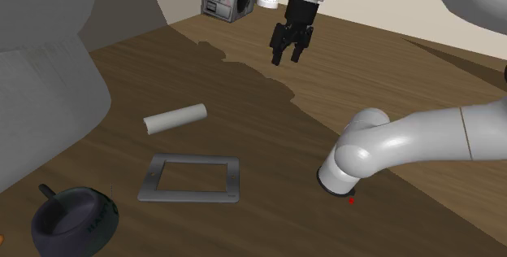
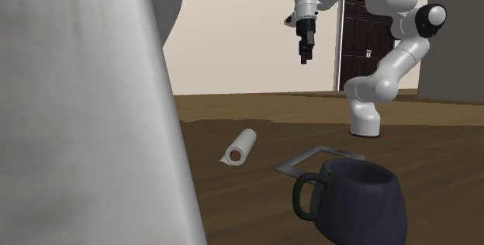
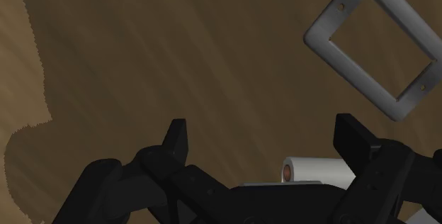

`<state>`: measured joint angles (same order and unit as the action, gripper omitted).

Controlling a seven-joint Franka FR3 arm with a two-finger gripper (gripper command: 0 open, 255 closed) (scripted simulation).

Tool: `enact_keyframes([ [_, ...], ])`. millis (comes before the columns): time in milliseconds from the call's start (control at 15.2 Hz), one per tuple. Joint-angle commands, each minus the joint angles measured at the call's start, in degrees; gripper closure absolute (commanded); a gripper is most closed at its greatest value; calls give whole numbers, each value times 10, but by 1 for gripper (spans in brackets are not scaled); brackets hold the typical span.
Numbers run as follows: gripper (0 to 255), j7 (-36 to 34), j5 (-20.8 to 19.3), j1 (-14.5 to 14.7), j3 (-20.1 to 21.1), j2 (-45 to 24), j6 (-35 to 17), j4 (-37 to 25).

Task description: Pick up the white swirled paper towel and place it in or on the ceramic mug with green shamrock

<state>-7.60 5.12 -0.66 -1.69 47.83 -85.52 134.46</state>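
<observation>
Black two-finger gripper (image 2: 305, 56) hangs high over the brown wooden surface (image 2: 434, 175); white paper towel roll (image 2: 239, 146) lies near a flat grey rectangular frame (image 2: 297, 162) and dark handled mug (image 2: 364, 205)

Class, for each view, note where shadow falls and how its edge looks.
Shoulder view: shadow covers the wood around the paper towel roll and frame, edge jagged. Wrist view: jagged edge, lighter wood beyond. Second exterior view: lit strip by the wall.

The white Franka arm (image 1: 406, 137) rises from its base, folds at the elbow and reaches out, its black gripper (image 1: 287, 56) hanging high, pointing down, fingers spread apart around nothing.
</observation>
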Motion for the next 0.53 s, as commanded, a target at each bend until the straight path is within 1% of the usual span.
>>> enact_keyframes([
  [0,0,0,0,0,0,0,0,0],
  [462,0,137,-16,50,-22,-129,-117,-6],
])
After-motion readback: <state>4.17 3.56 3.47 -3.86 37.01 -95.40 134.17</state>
